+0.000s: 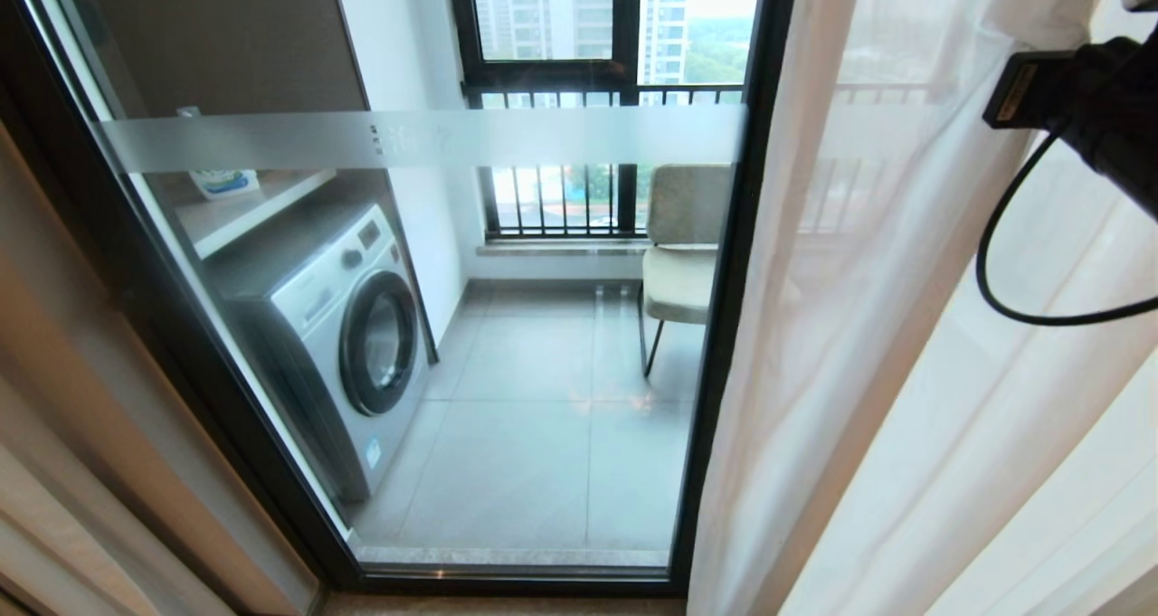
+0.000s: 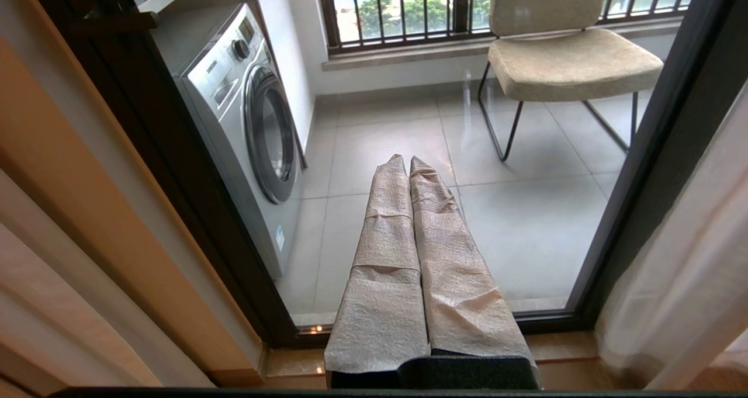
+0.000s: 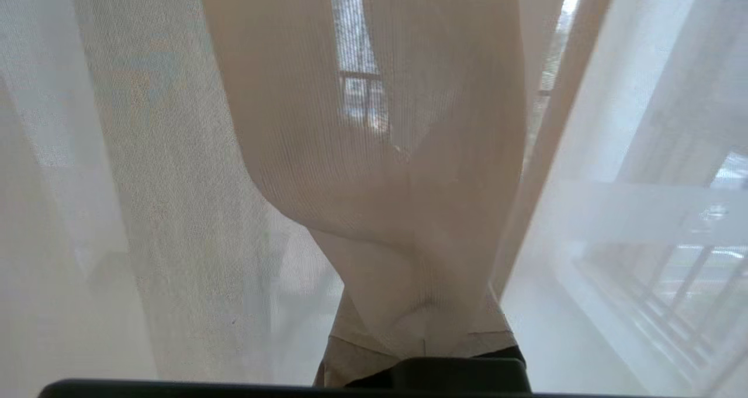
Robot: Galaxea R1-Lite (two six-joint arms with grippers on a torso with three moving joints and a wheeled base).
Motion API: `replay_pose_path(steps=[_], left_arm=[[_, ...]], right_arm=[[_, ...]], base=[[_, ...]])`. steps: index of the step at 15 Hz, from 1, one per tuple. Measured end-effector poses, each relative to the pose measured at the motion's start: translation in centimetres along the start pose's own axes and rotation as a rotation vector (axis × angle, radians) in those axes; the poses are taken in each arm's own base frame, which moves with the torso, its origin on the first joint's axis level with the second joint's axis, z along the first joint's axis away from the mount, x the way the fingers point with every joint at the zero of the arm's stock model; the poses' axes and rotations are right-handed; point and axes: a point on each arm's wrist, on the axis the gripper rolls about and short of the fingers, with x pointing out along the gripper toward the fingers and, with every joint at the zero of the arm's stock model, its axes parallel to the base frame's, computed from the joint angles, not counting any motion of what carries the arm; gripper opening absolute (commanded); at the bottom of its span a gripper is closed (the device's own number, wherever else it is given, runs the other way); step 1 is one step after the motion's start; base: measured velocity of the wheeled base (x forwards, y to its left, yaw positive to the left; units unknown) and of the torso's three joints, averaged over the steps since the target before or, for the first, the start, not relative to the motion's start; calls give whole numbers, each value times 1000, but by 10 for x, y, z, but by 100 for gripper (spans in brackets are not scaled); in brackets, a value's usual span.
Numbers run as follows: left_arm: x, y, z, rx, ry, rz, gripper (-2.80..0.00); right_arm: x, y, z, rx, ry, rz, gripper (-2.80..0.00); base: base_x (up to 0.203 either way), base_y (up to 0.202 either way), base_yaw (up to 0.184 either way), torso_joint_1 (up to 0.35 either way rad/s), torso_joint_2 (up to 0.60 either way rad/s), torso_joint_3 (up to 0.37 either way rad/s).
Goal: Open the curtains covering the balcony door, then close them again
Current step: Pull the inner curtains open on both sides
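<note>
The balcony door (image 1: 507, 399) is a clear glass panel in a black frame with a frosted band (image 1: 425, 138) across it, and it stands uncovered. The sheer white curtains (image 1: 905, 345) hang bunched along its right side, and heavy beige curtains (image 1: 81, 417) hang at the left. My right arm (image 1: 1104, 109) reaches up at the top right, where the sheer cloth gathers to a pinch. In the right wrist view the sheer curtain (image 3: 374, 170) drapes over my right gripper (image 3: 404, 164), which is shut on it with the fingertips hidden. My left gripper (image 2: 407, 159) is shut and empty, low before the door.
Behind the glass stand a washing machine (image 1: 348, 336) at the left and a padded chair (image 1: 683, 254) at the right, before a black-framed window with railing bars (image 1: 561, 200). A black cable (image 1: 1004, 263) loops down from my right arm. A stone sill (image 2: 584, 351) runs under the door.
</note>
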Motion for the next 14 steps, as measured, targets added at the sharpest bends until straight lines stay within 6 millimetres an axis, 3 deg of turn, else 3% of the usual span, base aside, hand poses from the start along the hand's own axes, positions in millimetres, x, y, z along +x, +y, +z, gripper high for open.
replay_pose_path(steps=[14], left_arm=[[0, 0, 0, 0, 0, 0, -280]], right_arm=[[-18, -11, 1, -5, -5, -21, -280]], base=[[0, 0, 0, 0, 0, 0]])
